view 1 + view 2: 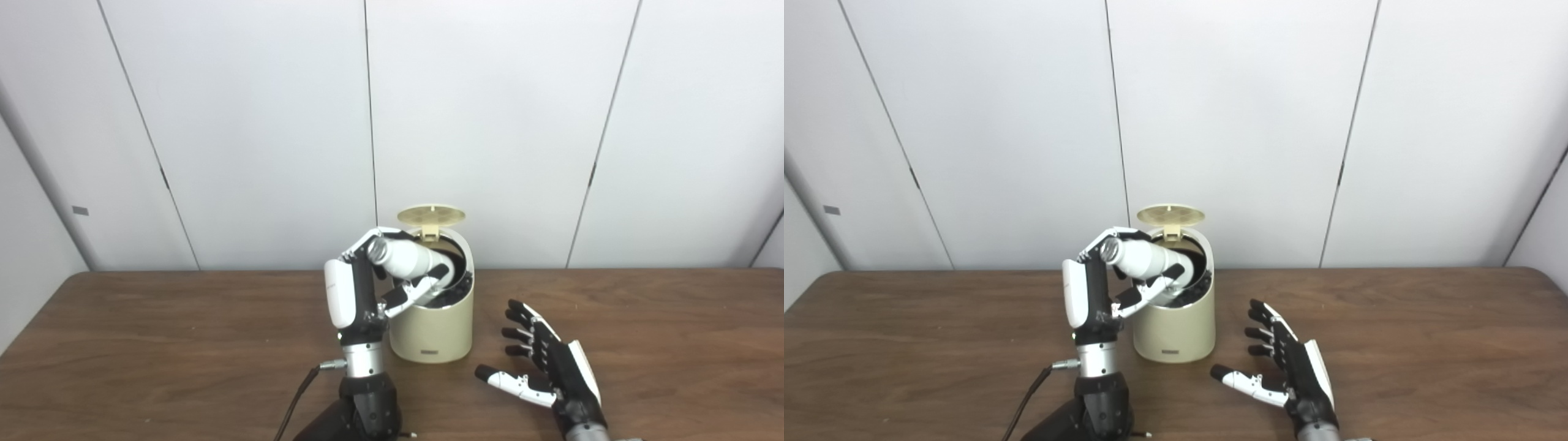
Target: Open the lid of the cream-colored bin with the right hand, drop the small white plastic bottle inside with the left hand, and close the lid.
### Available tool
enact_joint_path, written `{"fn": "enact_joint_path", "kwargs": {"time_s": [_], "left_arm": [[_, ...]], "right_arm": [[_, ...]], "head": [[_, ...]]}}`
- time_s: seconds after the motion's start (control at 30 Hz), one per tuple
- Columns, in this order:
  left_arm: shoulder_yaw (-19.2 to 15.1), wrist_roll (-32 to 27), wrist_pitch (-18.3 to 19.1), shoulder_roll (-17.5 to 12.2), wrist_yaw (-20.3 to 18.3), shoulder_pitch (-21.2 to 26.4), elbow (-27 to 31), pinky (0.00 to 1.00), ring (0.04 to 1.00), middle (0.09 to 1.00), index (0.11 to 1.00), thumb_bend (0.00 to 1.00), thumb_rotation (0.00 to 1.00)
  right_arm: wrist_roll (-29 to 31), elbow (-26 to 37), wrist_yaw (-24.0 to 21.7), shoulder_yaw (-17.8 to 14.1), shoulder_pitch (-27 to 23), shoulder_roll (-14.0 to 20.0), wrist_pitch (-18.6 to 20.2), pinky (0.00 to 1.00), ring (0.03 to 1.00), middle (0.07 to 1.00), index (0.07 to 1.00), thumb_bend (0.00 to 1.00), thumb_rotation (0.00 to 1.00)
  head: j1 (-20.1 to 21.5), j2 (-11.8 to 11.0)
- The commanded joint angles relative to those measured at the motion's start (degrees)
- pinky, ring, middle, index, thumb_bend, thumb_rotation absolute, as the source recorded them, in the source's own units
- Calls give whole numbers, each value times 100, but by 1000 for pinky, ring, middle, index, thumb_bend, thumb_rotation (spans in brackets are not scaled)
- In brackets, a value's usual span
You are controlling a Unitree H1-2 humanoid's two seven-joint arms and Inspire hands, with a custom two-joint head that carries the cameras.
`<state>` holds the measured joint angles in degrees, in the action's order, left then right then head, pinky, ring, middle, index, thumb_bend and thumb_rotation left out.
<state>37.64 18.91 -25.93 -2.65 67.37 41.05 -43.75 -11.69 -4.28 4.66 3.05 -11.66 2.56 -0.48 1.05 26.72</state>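
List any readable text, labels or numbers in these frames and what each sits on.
No text can be read in either view.
Small dark label low on the front of the cream-colored bin: too small and blurred to read.
Small grey tag on the left wall panel: no legible marking.
White bottle in the left hand: no visible print.

Cream-colored bin (435, 331): round, upright, centre frame, slightly below middle. Lid (430, 215) flipped up at the back rim (ribbed underside facing forward), dark interior exposed. Small white plastic bottle (409, 260): tilted, base end dipping into the bin's mouth, other end pointing up-left, over the left rim.
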Motion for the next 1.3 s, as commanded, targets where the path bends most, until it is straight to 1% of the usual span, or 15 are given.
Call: {"fn": "enact_joint_path", "kwargs": {"time_s": [0.0, 0.13, 0.33, 0.4, 0.5, 0.63, 0.7, 0.83, 0.93, 1.03, 1.07, 1.13, 1.17, 1.2, 1.27], "left_arm": [[60, 60, -99, 15, -27, 304, -15, 274, 336, 427, 514, 521, 0], [70, 30, -99, 22, -45, 326, -105, 254, 314, 424, 510, 522, 0], [167, 37, -99, -24, -11, 376, -220, 346, 412, 479, 507, 506, 0], [184, 69, -99, -35, -7, 380, -251, 350, 414, 481, 508, 505, 0], [166, 158, -99, -39, 6, 383, -322, 313, 391, 465, 525, 502, 0], [77, 266, -99, -30, 45, 395, -389, 312, 392, 453, 529, 501, 0], [74, 331, -99, -48, 108, 423, -416, 332, 401, 453, 528, 502, 0], [45, 551, -99, -71, 227, 504, -569, 320, 388, 457, 533, 500, 0], [-94, 795, -99, -69, -4, 536, -727, 337, 402, 467, 534, 501, 0], [-301, 1058, -96, -49, -249, 517, -807, 433, 427, 491, 536, 502, 0], [-383, 1119, -93, -35, -300, 501, -810, 457, 460, 497, 526, 506, 0], [-571, 1221, -79, 4, -438, 457, -792, 503, 569, 507, 500, 518, 0], [-661, 1270, -65, 24, -505, 434, -778, 531, 620, 623, 499, 519, 26], [-742, 1326, -50, 43, -557, 414, -762, 542, 642, 667, 499, 519, 35], [-899, 1442, -6, 80, -654, 376, -725, 553, 664, 710, 499, 519, 41]], "right_arm": [[-13, 195, 21, 2, -109, -29, -122, 683, 784, 864, 872, 759, 259], [-13, 230, 25, -2, -107, -47, -72, 687, 786, 864, 872, 760, 256], [32, 244, 24, -18, -113, -72, -74, 685, 782, 864, 871, 765, 249], [43, 243, 27, -24, -112, -78, -82, 688, 783, 864, 871, 764, 241], [66, 233, 14, -29, -113, -79, -101, 686, 786, 867, 876, 758, 234], [43, 216, 9, -17, -120, -67, -98, 692, 781, 867, 871, 761, 247], [46, 195, 17, -21, -126, -69, -116, 691, 780, 865, 871, 765, 250], [58, 154, 19, -23, -144, -68, -175, 689, 779, 862, 865, 757, 222], [7, 138, 24, 1, -154, -51, -199, 680, 778, 862, 867, 752, 227], [12, 147, 20, 2, -160, -60, -169, 682, 778, 860, 866, 755, 232], [-5, 145, 25, 8, -162, -55, -175, 681, 778, 859, 866, 754, 236], [-13, 148, 23, 12, -162, -53, -176, 678, 777, 859, 865, 749, 238], [-10, 149, 20, 13, -162, -52, -177, 682, 778, 862, 864, 748, 232], [-16, 146, 19, 18, -165, -48, -188, 683, 777, 862, 864, 747, 230], [-9, 135, 21, 17, -170, -50, -208, 681, 774, 861, 861, 746, 227]], "head": [[5, 0], [7, 3], [20, 10], [16, 12], [11, 11], [-7, -8], [-7, -8], [-13, -22], [-30, -33], [-34, -39], [-34, -39], [-35, -40], [-35, -40], [-35, -39], [-33, -35]]}}
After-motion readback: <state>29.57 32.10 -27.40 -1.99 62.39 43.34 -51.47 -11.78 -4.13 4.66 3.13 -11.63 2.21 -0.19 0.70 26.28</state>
